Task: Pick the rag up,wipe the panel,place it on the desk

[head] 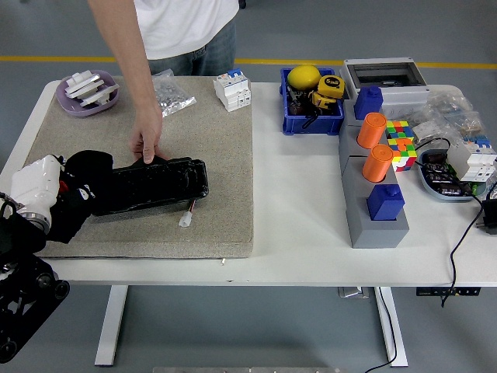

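Rag (87, 172) gripped in left robot hand (56, 203) at panel (151, 185) end; press flat, wipe evenly while person's hand (147, 140) steadies.

Two orange cylinders (371, 130) (380, 163), two blue blocks (368, 102) (385, 200), one puzzle cube (401, 144), one purple dish (88, 95), one blue bin (311, 120).

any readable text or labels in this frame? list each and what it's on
None can be read.
Tape measure: a dark round label, too small to read.
Breaker by the mat's far edge: small blue and red marks, blurred.
Breakers at the right edge: print too small to read.
Grey box: no legible label.
Black panel, which the person's hand steadies: no visible print.
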### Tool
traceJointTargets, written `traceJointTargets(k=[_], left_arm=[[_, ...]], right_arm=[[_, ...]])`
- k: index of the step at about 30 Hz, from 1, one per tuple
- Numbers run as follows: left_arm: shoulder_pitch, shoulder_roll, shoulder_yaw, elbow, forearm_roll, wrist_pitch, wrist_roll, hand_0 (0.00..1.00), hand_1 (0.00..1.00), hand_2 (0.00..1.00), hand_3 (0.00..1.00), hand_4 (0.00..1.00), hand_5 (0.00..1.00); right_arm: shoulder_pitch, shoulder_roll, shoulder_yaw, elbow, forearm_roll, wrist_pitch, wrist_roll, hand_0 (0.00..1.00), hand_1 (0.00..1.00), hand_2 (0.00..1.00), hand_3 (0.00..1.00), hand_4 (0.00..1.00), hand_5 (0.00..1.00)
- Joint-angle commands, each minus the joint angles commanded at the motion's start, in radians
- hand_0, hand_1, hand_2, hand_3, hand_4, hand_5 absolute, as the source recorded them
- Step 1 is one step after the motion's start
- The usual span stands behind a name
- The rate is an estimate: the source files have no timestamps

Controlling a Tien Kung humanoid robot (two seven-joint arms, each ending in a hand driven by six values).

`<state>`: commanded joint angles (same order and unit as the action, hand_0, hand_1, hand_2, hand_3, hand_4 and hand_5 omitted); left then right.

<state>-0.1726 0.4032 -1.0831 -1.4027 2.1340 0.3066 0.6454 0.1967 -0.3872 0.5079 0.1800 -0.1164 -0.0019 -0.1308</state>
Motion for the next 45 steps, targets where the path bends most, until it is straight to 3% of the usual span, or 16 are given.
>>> traceJointTargets(k=[7,14,19,32,39,45], left_arm=[[0.01,0.0,0.016,-0.021,0.004,0.0,0.0,0.202,0.124,0.484,0.406,0.125,0.002],[-0.018,-0.015,0.081,-0.05,-0.007,0.0,0.0,0.205,0.123,0.483,0.404,0.122,0.002],[-0.062,-0.024,0.149,-0.065,-0.019,-0.001,0.0,0.204,0.123,0.484,0.406,0.129,0.002],[-0.198,-0.062,0.345,-0.042,-0.06,-0.009,0.0,0.201,0.121,0.482,0.403,0.124,0.002],[-0.245,-0.082,0.406,-0.045,-0.073,-0.01,0.0,0.201,0.121,0.482,0.403,0.126,0.002],[-0.255,-0.089,0.422,-0.044,-0.077,-0.011,0.0,0.201,0.122,0.483,0.404,0.129,0.002]], right_arm=[[-0.002,0.0,0.0,0.0,-0.001,0.001,-0.001,0.709,0.503,0.632,0.618,0.998,0.556],[0.003,0.0,0.002,0.0,-0.004,0.0,0.0,0.709,0.503,0.632,0.618,0.998,0.555],[0.006,-0.002,-0.003,0.0,-0.002,0.0,0.001,0.709,0.502,0.632,0.617,0.998,0.555],[0.017,-0.006,-0.021,0.0,0.009,0.002,0.001,0.708,0.502,0.632,0.618,0.998,0.554],[0.02,-0.007,-0.027,0.0,0.012,0.003,0.0,0.709,0.502,0.632,0.619,0.998,0.554],[0.022,-0.006,-0.034,0.0,0.017,0.003,-0.001,0.709,0.502,0.632,0.619,0.998,0.554]])
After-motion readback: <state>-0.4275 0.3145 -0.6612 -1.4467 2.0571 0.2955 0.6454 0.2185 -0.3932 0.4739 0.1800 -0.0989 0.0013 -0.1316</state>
